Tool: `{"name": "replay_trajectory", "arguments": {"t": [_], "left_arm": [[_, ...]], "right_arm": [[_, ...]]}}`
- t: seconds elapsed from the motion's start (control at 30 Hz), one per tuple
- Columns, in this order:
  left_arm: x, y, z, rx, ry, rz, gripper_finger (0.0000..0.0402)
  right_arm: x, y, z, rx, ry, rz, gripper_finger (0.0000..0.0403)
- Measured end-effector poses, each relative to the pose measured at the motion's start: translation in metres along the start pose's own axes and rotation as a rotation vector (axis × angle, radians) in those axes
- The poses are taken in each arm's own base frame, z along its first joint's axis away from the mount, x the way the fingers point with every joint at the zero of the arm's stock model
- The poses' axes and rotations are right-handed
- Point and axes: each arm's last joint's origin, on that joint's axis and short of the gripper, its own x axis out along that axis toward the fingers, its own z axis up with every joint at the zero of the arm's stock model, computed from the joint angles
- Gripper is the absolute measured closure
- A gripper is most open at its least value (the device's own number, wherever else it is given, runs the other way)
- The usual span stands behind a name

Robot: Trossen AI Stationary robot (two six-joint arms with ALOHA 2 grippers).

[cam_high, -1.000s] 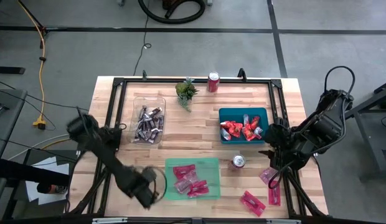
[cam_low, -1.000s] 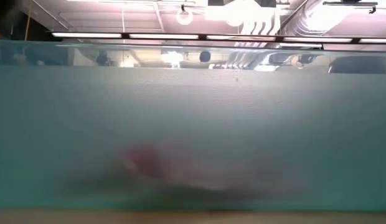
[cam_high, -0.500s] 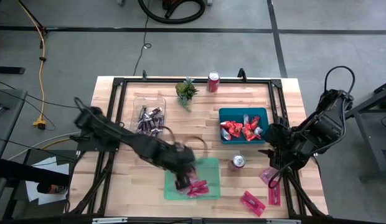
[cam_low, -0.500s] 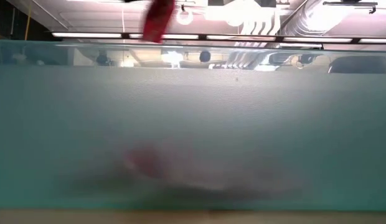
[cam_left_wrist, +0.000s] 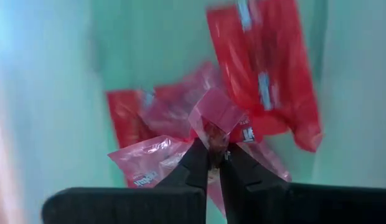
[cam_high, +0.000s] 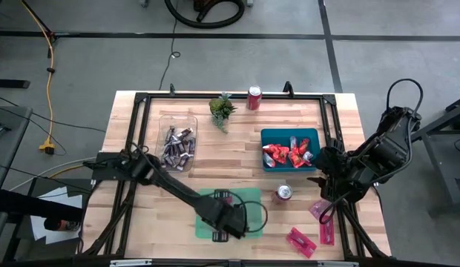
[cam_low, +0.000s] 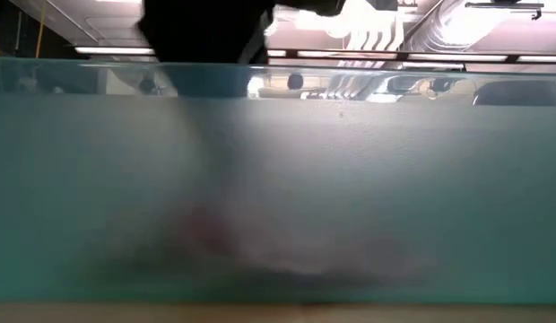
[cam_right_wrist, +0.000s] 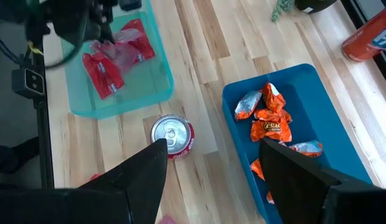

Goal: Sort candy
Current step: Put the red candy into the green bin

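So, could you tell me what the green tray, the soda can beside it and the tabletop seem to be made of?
Green tray: probably translucent plastic; the wood grain shows faintly through its smooth wall.
Soda can: metal, likely aluminium; shiny silver lid with a pull tab, red painted side.
Tabletop: light wood, apparently planks; visible grain and long seams, matte finish.

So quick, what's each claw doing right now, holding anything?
Left gripper: closed on a pink-red candy packet, over the green tray.
Right gripper: open, empty, near the soda can.
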Motion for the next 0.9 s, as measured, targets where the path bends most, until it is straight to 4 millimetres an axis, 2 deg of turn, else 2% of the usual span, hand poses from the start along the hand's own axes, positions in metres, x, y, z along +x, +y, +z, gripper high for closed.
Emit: {"name": "replay_trajectory", "arguments": {"t": [0.2,0.43,0.63,0.77,0.9], "left_arm": [[0.023,-0.010,-0.004,-0.003,0.052,0.017,0.0375],[0.013,0.001,0.000,-0.030,0.057,-0.012,0.0312],[-0.027,0.019,0.001,-0.066,0.012,-0.059,0.0245],[-0.073,0.034,-0.007,-0.127,-0.060,-0.062,0.0214],[-0.125,0.048,-0.021,-0.192,-0.227,0.001,0.0201]], "right_arm": [[0.000,0.000,0.000,0.000,-0.010,-0.008,0.0155],[0.000,0.000,0.000,0.000,0.000,-0.001,0.0155],[0.001,0.001,0.000,0.018,0.036,0.029,0.0155],[0.005,0.002,-0.002,0.094,0.114,0.067,0.0155],[0.032,0.016,-0.019,0.132,0.299,0.145,0.0155]]}}
